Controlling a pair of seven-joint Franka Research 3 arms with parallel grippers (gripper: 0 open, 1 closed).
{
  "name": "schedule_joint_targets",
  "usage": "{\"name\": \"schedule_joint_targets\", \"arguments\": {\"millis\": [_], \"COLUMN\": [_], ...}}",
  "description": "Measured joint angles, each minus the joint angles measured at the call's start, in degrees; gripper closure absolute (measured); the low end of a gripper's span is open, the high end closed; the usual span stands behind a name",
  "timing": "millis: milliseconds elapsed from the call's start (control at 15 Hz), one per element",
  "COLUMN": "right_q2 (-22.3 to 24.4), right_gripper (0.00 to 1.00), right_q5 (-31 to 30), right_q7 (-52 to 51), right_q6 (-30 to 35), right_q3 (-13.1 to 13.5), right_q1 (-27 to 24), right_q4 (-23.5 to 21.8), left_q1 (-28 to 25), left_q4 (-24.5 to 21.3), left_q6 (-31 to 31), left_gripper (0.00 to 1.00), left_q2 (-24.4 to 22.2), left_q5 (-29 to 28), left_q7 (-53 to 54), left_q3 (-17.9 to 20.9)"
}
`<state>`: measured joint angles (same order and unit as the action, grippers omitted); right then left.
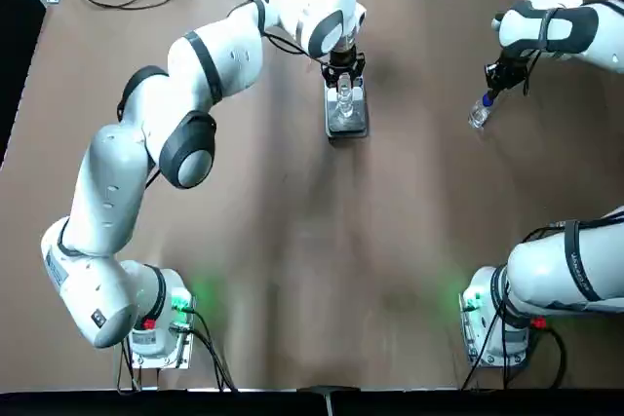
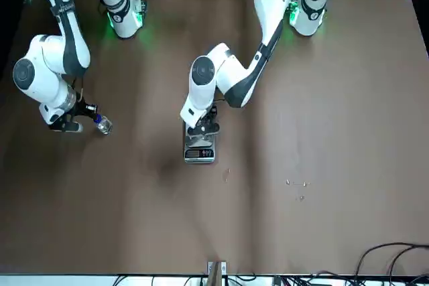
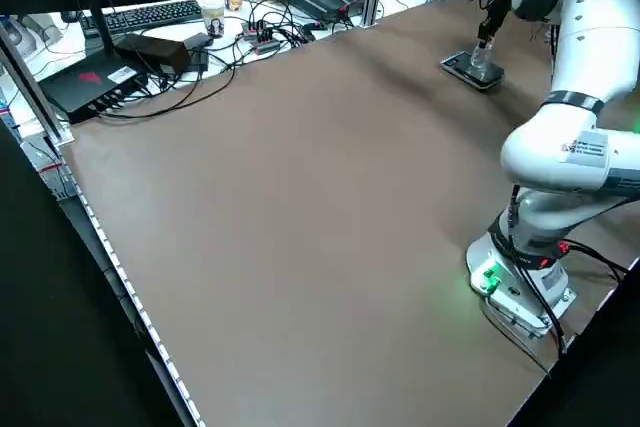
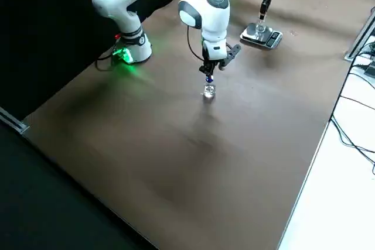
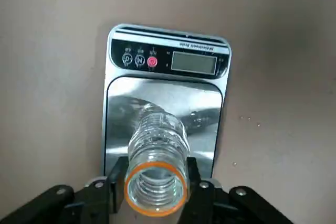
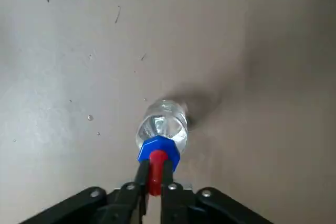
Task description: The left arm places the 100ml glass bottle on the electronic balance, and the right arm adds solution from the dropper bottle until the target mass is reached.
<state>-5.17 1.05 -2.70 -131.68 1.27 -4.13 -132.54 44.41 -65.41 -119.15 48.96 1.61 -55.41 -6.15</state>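
The clear glass bottle (image 5: 156, 153) stands upright over the steel plate of the electronic balance (image 5: 168, 61), near the table's far middle. My left gripper (image 1: 343, 80) is shut on its neck, just below the orange-ringed open mouth; contact with the plate cannot be told. From above, the glass bottle (image 1: 343, 102) sits centred on the balance (image 1: 349, 128). At the far right, my right gripper (image 1: 492, 94) is part open around the red tip of the dropper bottle (image 1: 479, 115). The dropper bottle (image 6: 163, 127) is blue collar up, at or just above the tabletop.
Both arm bases (image 1: 161, 323) (image 1: 487, 319) glow green at the near edge. A keyboard (image 3: 150, 15), cables and boxes lie beyond the table's far edge. A few droplets (image 6: 90, 117) dot the table near the dropper bottle.
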Motion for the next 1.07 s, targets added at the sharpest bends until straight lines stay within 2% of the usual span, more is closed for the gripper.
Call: {"name": "schedule_joint_targets", "arguments": {"millis": [67, 267, 333, 400, 733, 867, 1000, 1067], "right_q2": [0.00, 0.00, 0.00, 0.00, 0.00, 0.00, 0.00, 0.00], "right_gripper": [0.89, 0.94, 0.94, 0.94, 0.94, 0.94, 0.86, 0.86], "right_q5": [0.00, 0.00, 0.00, 0.00, 0.00, 0.00, 0.00, 0.00], "right_q7": [0.00, 0.00, 0.00, 0.00, 0.00, 0.00, 0.00, 0.00], "right_q6": [0.00, 0.00, 0.00, 0.00, 0.11, 0.29, 0.85, 1.14], "right_q3": [0.00, 0.00, 0.00, 0.00, 0.01, 0.03, 0.04, 0.05], "right_q1": [0.00, 0.00, 0.00, 0.00, 0.00, -0.04, -0.06, -0.07], "right_q4": [0.00, 0.00, 0.01, 0.01, 0.03, 0.13, 0.49, 0.73], "left_q1": [0.00, -0.01, 0.00, -0.01, -1.79, -4.30, -7.79, -9.67], "left_q4": [0.04, 0.25, 0.26, 0.30, 1.46, 1.98, 2.34, 2.41], "left_q6": [-0.56, -1.57, -1.73, -1.76, -0.33, 2.17, 5.12, 7.33], "left_gripper": [0.46, 0.21, 0.03, 0.00, 0.00, 0.00, 0.00, 0.00], "left_q2": [0.00, -0.01, -0.01, -0.01, -1.61, -4.04, -7.47, -9.45], "left_q5": [0.00, 0.00, 0.00, 0.00, 0.00, -0.01, -0.02, -0.02], "left_q7": [0.00, 0.00, 0.00, 0.00, 0.01, 0.56, 2.27, 3.82], "left_q3": [0.28, 0.68, 0.69, 0.73, 1.23, 1.32, 1.35, 1.34]}}
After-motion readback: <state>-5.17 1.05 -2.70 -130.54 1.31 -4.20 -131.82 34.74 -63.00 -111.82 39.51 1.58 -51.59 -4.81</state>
